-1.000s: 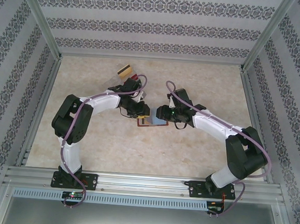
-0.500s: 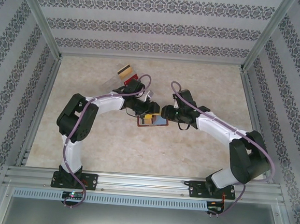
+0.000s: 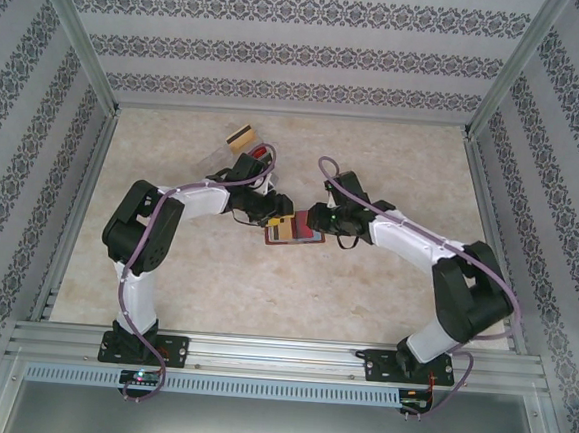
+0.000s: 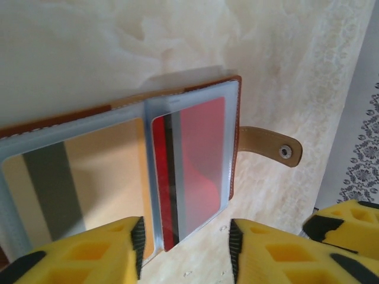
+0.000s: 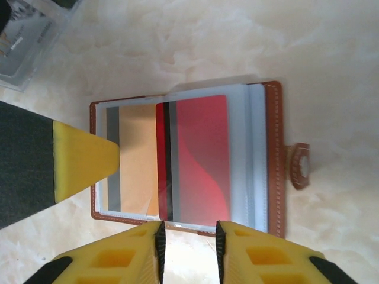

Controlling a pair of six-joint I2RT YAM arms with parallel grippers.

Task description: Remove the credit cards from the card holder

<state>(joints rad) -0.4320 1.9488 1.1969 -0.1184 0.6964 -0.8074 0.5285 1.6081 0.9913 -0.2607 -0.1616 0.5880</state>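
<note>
Here the brown leather card holder (image 5: 272,160) lies open, exposing its red card (image 5: 201,160). The left gripper (image 4: 185,248) and right gripper (image 5: 189,248) hover part-open, empty, probably to pinch it.

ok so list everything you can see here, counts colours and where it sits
card holder: one, brown leather with clear sleeves, lying open mid-table
red card: one, red with a black stripe, in the sleeve on the strap side
orange card: one, orange with a grey stripe, in the sleeve beside it
loose cards: at least two, one tan with a dark stripe, one red, beyond the left arm
table: one, cream marble pattern
walls: three, grey-and-white patterned, around the table
left claw: one, yellow and black, open, at the sleeves' edge
right claw: one, yellow and black, open, at the holder's edge by the red card
</note>
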